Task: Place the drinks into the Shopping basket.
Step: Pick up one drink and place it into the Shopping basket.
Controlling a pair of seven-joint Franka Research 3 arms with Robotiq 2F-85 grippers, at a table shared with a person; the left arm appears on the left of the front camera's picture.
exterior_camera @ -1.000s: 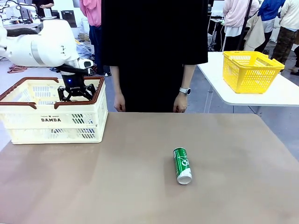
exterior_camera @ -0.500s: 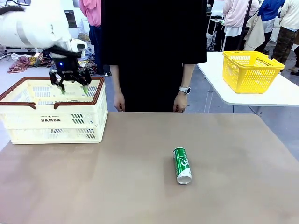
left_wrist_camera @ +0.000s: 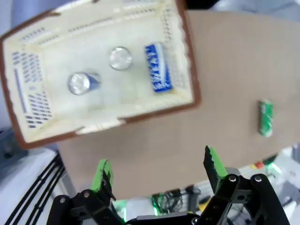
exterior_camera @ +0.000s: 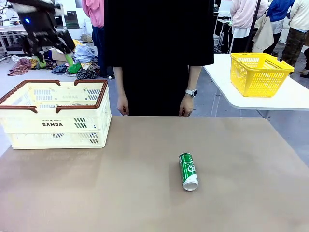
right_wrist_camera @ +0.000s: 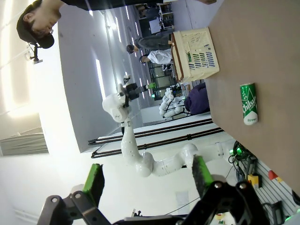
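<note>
From the front I am seeing my left tool hanging wide and empty, high above the far left corner of the Shopping basket, which is sitting at the bench's left edge. The green can is lying on its side mid-bench, open surface all round it, the person's hands resting at the far edge. My left wrist view is looking down into the basket at a blue can lying along one wall and two cans standing upright. My right tool is spreading wide, empty, off the bench.
</note>
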